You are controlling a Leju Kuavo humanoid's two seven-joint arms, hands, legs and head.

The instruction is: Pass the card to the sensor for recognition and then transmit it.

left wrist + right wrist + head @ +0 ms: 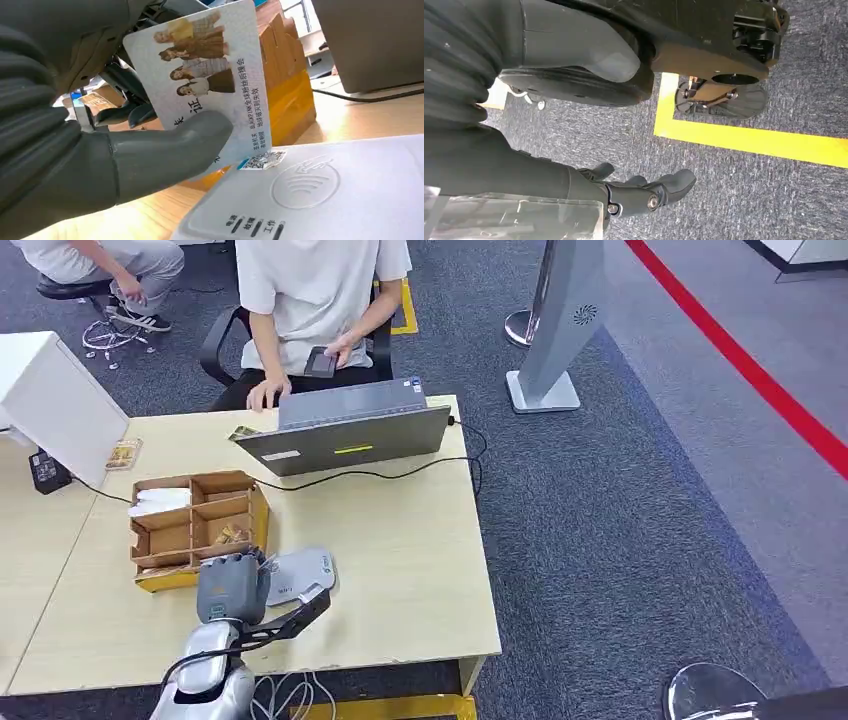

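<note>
My left hand (232, 586) hovers at the near left of the table, just left of the white card sensor (298, 576). In the left wrist view its thumb (170, 150) pins a white photo card (210, 80) against the fingers behind it. The card's lower corner sits right over the sensor (320, 195), close to its wave symbol; I cannot tell whether it touches. My right hand (644, 192) hangs over the grey carpet with its fingers loosely apart and nothing in them.
A brown cardboard organiser (195, 525) stands just behind my left hand. A grey laptop (345, 430) with a black cable lies farther back, with a seated person (320, 300) behind it holding a phone. A white box (55, 405) stands at the far left.
</note>
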